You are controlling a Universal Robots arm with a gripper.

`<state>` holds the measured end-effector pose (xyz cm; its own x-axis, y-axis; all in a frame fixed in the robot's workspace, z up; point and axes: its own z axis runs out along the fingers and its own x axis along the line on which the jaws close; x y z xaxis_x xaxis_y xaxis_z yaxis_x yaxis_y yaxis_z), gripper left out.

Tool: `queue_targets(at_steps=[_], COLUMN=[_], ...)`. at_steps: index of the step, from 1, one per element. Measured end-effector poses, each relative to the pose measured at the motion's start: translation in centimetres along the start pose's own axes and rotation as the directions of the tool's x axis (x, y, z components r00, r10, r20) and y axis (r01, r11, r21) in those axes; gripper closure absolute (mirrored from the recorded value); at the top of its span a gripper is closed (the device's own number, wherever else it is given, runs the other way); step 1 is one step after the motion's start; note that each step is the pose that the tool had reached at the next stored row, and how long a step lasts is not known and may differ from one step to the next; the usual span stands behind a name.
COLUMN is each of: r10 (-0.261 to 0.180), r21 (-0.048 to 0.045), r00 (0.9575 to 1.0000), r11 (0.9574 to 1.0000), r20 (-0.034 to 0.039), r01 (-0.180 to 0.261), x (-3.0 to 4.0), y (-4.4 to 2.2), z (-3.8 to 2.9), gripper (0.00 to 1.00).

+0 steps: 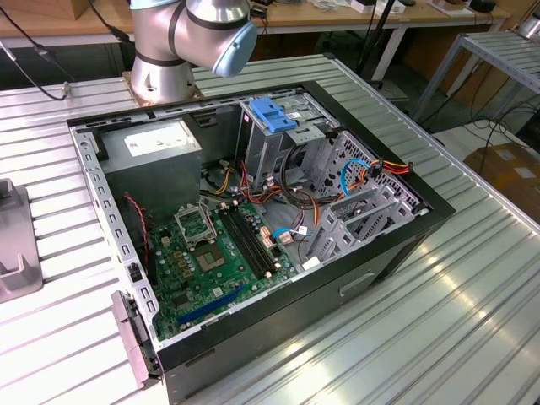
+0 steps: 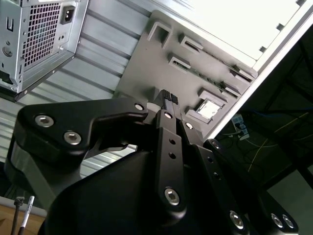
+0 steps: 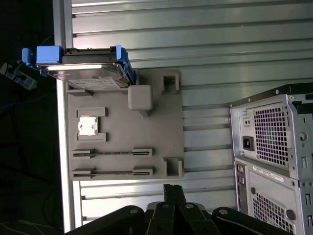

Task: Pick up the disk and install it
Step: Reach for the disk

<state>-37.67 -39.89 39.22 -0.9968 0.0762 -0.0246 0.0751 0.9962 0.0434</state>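
In the first wrist view, the disk (image 3: 84, 68), grey metal with blue side rails, stands on its edge at one end of a grey fixture plate (image 3: 156, 122). My gripper (image 3: 172, 190) hangs over the opposite edge of that plate, well apart from the disk. Its black fingers are shut together with nothing between them. The second wrist view shows the same shut fingertips (image 2: 168, 98) in front of the plate (image 2: 142, 73). The open computer case (image 1: 253, 211) lies on the table in the exterior view.
The table top is ribbed metal (image 1: 439, 321). Inside the case are a motherboard (image 1: 215, 253), a power-supply box (image 1: 156, 143), drive cages (image 1: 354, 202) with loose cables, and a blue plastic bracket (image 1: 274, 114). The case's rear panel (image 3: 274, 147) is near the plate. The arm's base (image 1: 164, 51) stands behind the case.
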Motion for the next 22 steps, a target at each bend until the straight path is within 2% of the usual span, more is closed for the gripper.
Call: queue_targets(at_steps=[22], r10=[0.0], r21=[0.0001], r00=[1.0], r11=[1.0], r20=[-0.0001], r01=[0.0], x=[0.64], y=[-0.05], z=[-0.02], gripper=[0.9])
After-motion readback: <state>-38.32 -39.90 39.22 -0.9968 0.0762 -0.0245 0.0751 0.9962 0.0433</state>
